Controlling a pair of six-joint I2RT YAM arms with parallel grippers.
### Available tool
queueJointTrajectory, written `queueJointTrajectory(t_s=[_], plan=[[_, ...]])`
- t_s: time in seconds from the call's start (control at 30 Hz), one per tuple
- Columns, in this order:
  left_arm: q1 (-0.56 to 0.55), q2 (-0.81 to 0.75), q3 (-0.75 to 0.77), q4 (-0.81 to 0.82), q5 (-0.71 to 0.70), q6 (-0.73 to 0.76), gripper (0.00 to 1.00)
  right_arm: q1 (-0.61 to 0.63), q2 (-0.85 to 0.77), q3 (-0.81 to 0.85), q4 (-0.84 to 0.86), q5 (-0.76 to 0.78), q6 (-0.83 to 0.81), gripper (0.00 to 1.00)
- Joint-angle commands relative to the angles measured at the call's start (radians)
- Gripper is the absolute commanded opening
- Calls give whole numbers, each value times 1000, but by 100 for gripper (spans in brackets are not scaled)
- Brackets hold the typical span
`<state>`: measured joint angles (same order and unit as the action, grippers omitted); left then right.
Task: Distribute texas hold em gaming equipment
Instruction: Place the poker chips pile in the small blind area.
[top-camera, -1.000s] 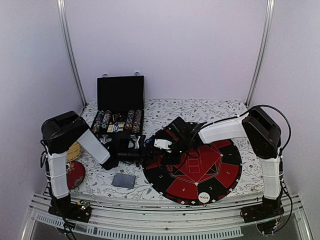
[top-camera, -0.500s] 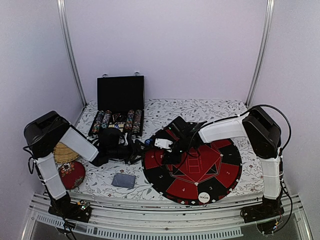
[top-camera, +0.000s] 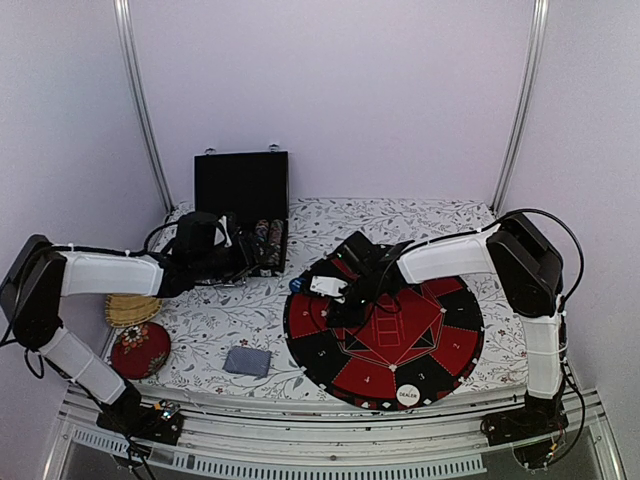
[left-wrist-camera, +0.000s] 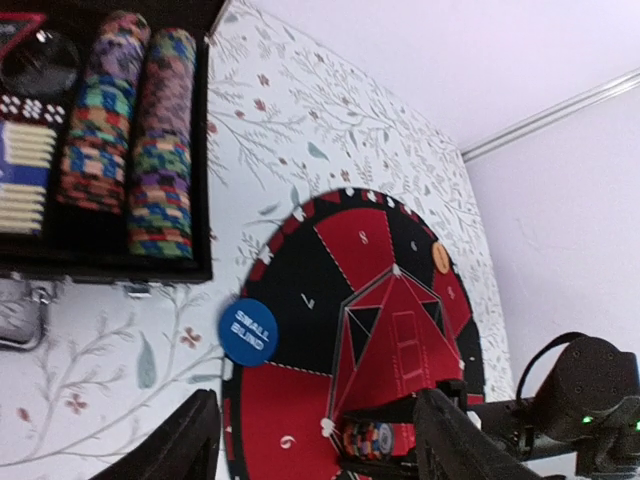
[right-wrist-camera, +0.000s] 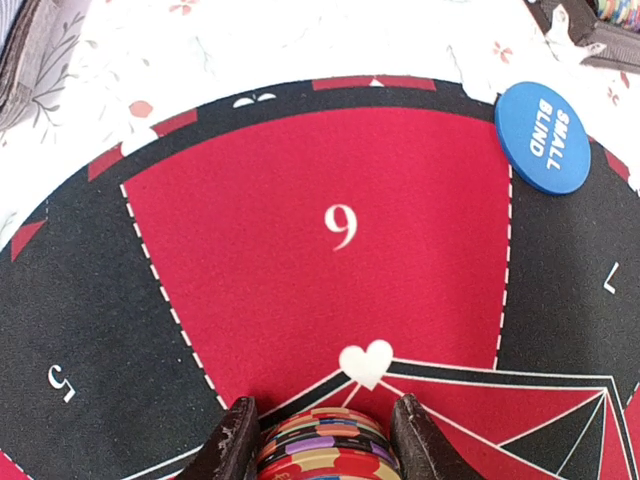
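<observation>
My right gripper (top-camera: 335, 300) (right-wrist-camera: 325, 440) is shut on a short stack of striped poker chips (right-wrist-camera: 325, 448), low over the red-and-black mat (top-camera: 440, 350) by the white heart at segment 6. The stack also shows in the left wrist view (left-wrist-camera: 368, 438). A blue SMALL BLIND button (top-camera: 295, 285) (right-wrist-camera: 543, 137) (left-wrist-camera: 247, 331) lies at the mat's left rim. An orange button (left-wrist-camera: 441, 257) lies on the mat's far side. A white DEALER button (top-camera: 408, 394) lies at the mat's near rim. A grey card deck (top-camera: 247, 361) lies on the cloth. My left gripper (top-camera: 243, 256) (left-wrist-camera: 315, 455) is open and empty by the chip case.
The open black chip case (top-camera: 240, 190) stands at the back left, with rows of chips (left-wrist-camera: 160, 140) in it. A wicker coaster (top-camera: 130, 308) and a round red cushion (top-camera: 140, 347) lie at the near left. Metal frame posts stand at both back corners.
My left arm has swung away from the mat's left edge, back and left to the front of the chip case. My right arm has stayed put with the chips.
</observation>
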<state>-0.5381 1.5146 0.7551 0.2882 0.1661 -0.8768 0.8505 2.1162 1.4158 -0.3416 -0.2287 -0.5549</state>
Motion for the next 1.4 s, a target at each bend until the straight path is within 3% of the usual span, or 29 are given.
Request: queueJointTrajectory(t_s=[0.0,0.43,0.9,1.37], plan=[[25,-59,36,-201,-138,162,69,-21,30,30,-97,87,7,2],[64,-70,4,-221,-126,186,69,-29,94,162,-133,103,46,2],[82,-104,-6,-253,-142,209,69,-37,348,489,-192,149,53,2],[94,-129,-20,-256,-150,213,69,-90,453,655,-223,232,24,2]])
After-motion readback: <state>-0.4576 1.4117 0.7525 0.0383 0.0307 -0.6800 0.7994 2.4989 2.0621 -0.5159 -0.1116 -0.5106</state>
